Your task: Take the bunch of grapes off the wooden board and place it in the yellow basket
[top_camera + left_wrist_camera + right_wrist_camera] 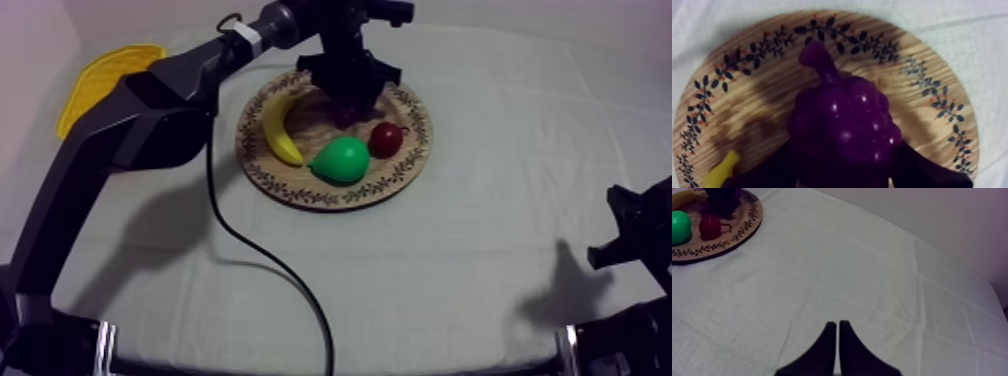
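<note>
Banana [278, 130], green pear [340, 160] and small red fruit [386, 139] lie close, pear between.

The left arm [120, 130] is extended from near left to far centre, with the left gripper [349, 100] pointed downward. Its fingers [924, 167] are closed against both sides of the bunch of grapes [844, 115]. The right gripper [837, 327] is held low at near right, its fingers pressed together.

Left arm [130, 120] — black, boxy angular links, a white band [248, 38] near its wrist, a silvery ring [106, 342] at the base. Right gripper [837, 324] has two matte black fingers [822, 355] — tapering to blunt tips.
</note>
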Robot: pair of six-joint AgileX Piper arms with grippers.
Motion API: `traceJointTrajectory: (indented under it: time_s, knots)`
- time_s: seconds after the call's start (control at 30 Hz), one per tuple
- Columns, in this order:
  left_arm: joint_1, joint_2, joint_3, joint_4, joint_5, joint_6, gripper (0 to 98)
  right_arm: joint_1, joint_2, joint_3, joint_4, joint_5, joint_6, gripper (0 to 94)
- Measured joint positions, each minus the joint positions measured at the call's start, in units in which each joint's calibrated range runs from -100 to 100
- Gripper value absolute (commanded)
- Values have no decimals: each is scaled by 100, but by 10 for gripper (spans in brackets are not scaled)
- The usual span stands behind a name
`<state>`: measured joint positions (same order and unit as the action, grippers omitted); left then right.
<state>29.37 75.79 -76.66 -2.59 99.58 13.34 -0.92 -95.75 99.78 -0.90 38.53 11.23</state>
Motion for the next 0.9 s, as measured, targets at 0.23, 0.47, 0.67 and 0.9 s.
traceJointTrajectory:
  time_s: [0.23, 0.47, 0.67, 0.9]
  knots:
    - [34, -684, 707, -30, -220, 20, 554, 0, 0, 0, 0, 0, 0, 3]
    - [125, -1787, 1523, -112, -157, 82, 559, 0, 0, 0, 0, 0, 0, 3]
    - [204, -2620, 2109, -112, -146, 123, 561, 0, 0, 0, 0, 0, 0, 3]
    - [122, -3195, 2704, -162, -148, 149, 563, 0, 0, 0, 0, 0, 7, 3]
